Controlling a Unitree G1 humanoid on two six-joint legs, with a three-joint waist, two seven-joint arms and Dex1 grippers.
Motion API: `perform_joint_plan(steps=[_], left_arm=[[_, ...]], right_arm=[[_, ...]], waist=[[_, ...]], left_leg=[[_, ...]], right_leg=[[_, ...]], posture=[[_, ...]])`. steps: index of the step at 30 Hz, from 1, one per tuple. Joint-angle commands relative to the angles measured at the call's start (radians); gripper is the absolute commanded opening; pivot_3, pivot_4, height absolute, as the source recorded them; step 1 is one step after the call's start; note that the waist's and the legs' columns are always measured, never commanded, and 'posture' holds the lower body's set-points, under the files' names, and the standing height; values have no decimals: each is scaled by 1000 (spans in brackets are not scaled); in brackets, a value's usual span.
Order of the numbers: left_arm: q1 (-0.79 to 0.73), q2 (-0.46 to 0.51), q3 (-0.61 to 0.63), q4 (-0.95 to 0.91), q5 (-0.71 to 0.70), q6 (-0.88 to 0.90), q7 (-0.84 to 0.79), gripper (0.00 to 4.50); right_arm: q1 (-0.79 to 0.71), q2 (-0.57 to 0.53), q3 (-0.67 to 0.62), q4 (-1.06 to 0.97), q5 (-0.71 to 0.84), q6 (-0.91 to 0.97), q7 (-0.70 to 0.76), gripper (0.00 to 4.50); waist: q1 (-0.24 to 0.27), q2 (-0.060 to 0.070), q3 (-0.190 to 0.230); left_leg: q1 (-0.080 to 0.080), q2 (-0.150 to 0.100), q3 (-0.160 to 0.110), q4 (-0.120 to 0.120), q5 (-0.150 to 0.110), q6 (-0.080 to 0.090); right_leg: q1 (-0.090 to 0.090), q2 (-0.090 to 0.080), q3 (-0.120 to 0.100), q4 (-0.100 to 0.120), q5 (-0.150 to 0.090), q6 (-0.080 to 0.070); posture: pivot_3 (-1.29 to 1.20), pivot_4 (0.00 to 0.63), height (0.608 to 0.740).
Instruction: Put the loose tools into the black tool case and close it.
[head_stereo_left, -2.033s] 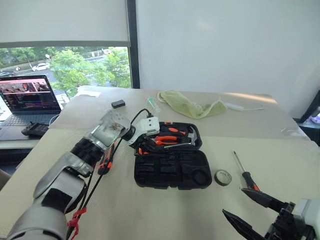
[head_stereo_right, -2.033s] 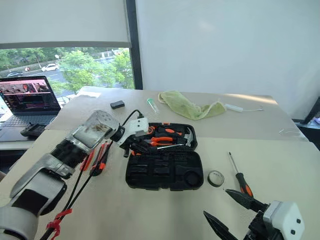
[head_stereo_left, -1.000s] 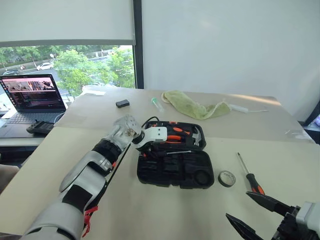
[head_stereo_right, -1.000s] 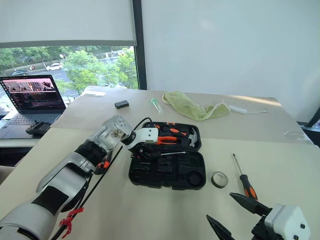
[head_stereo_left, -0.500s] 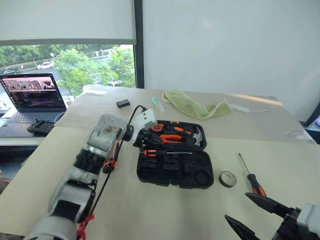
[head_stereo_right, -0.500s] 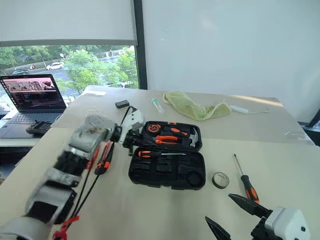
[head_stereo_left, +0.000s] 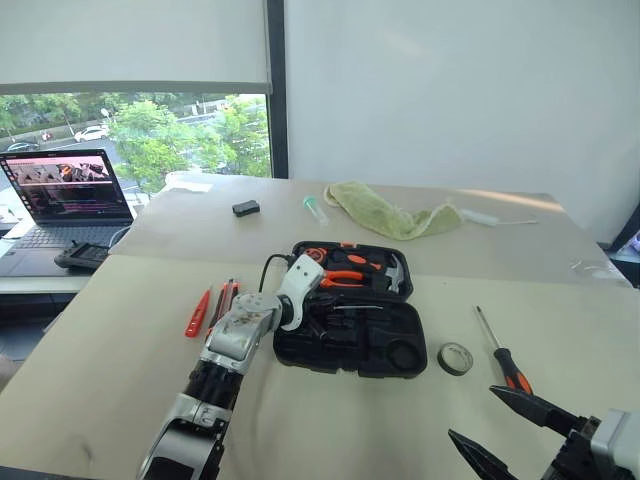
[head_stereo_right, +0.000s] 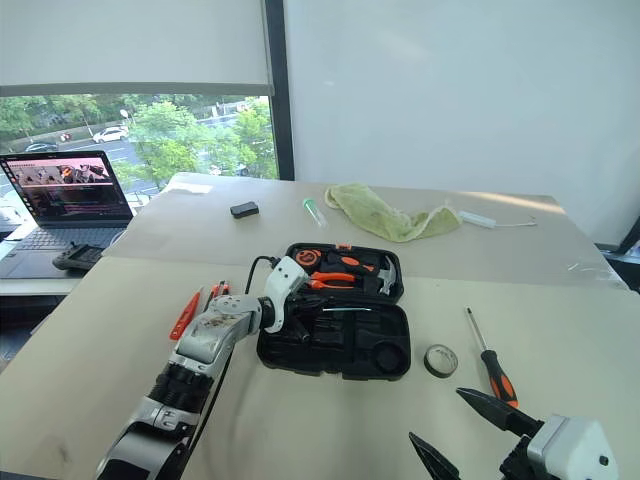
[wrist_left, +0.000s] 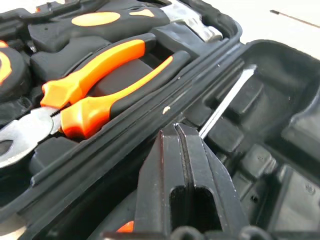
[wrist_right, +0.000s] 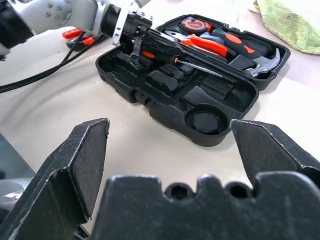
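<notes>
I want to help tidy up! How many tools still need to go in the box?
One long screwdriver lies in the open black tool case, the shut left gripper at its handle. Left: the second screwdriver, tape roll, utility knife, tester screwdriver, then closing the lid.

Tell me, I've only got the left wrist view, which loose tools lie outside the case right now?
Observer: A long screwdriver lies on the table, right of the black tool case.
Operator: Anything near it?
Observer: A small tape roll sits between that screwdriver and the case.
Operator: And the other side?
Observer: An orange tool and an orange-and-black tool lie left of the case.
</notes>
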Motion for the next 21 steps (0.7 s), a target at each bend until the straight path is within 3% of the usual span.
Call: perform_joint_plan(steps=[1,9,13,17,21], left_arm=[[52,12,-104,98,63,-53,-7,9],[26,9,-93,193,60,-164,-25,9],[52,-24,102,35,-178,-165,-98,9],[85,137,178,-132,-371,-12,-322,9],[91,311,203,-216,-475,35,-498,1139]], right_arm=[[-40,5,-11,-20,-5,54,-56,4500],[-219,-1,-60,-11,29,241,-214,4500],[-278,-93,-152,-19,74,430,-349,4500],[-372,-192,-196,60,234,597,-419,4500],[-509,-298,-191,153,306,756,-503,4500]], waist=[[0,2,-4],[1,6,-19],[-2,8,-20],[-16,3,-15],[-26,6,-12]], left_leg=[[1,0,0,-1,0,0],[2,-1,0,-1,0,0],[1,-1,1,-1,0,0],[-3,0,0,-1,1,-1],[-2,1,0,-2,1,-2]], right_leg=[[0,-1,0,0,0,-1],[2,-1,-1,0,-2,-3],[1,-1,-1,0,-2,-3],[-4,-1,-1,1,-1,-3],[-4,4,-1,1,-2,-5]], posture=[[0,150,740],[0,150,740],[0,150,740],[0,150,740],[0,150,740]])
